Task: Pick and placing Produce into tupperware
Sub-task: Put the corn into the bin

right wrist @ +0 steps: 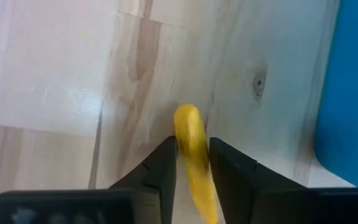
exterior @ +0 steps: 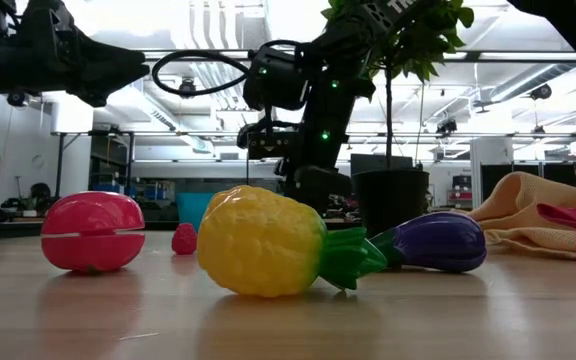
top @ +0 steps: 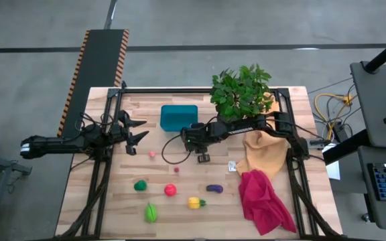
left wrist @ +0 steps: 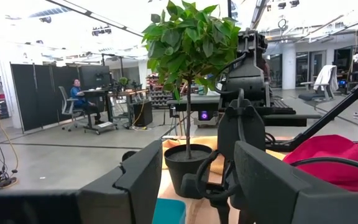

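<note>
A small yellow banana (right wrist: 193, 155) sits pinched between the two dark fingers of the right gripper (right wrist: 191, 163), which close on it from both sides above the pale wood of the table (top: 112, 201). In the right wrist view the rounded edge of the teal tupperware (right wrist: 350, 93) lies just beside that gripper; from overhead the right gripper (top: 203, 158) hangs just off the tupperware's (top: 179, 117) near right corner, toward the middle of the table.

The rest of the produce is spread on the near half of the table — a green piece (top: 140, 185), a red round piece (top: 170, 190), a yellow pineapple (top: 194, 202) with a green crown, a purple eggplant (top: 214, 189), a larger green piece (top: 151, 213) by the near edge, and two tiny pink pieces (top: 152, 154) closer to the tupperware. From table height the pineapple (exterior: 268, 242) fills the foreground, the eggplant (exterior: 440, 241) behind its leaves, a pink-red round fruit (exterior: 92, 232) off to one side.

The left gripper (top: 140, 132) hovers over the table's left side, well apart from the tupperware, its fingers spread wide and holding nothing.

Behind the right arm stands a leafy potted plant (top: 241, 92); an orange cloth (top: 265, 152) and a red cloth (top: 264, 201) lie crumpled on the right side — the red one nearer the front edge.
</note>
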### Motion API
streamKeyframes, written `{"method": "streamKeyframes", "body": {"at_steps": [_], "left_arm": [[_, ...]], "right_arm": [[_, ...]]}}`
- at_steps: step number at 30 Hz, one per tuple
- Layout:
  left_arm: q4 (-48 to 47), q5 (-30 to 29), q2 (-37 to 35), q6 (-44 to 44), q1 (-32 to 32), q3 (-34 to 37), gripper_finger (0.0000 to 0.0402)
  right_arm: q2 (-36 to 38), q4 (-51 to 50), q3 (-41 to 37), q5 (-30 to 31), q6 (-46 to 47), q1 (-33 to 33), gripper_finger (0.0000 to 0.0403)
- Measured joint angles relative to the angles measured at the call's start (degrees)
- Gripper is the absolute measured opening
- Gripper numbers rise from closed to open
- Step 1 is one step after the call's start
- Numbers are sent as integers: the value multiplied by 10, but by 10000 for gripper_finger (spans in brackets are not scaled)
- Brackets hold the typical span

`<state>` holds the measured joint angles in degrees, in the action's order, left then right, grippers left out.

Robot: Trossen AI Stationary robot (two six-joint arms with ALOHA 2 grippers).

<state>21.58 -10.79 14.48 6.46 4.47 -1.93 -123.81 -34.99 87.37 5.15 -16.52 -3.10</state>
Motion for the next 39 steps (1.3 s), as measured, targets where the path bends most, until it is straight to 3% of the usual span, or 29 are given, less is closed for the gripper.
{"method": "streamKeyframes", "body": {"at_steps": [12,20,32,39], "left_arm": [[0,0,0,0,0,0,187],[0,0,0,0,0,0,187],[0,0,0,0,0,0,187],[0,0,0,0,0,0,187]], "right_arm": [[0,-6,-1,3,1,0,30],[2,-6,4,4,77,0,27],[9,83,10,12,120,10,26],[27,125,11,97,120,11,26]]}}
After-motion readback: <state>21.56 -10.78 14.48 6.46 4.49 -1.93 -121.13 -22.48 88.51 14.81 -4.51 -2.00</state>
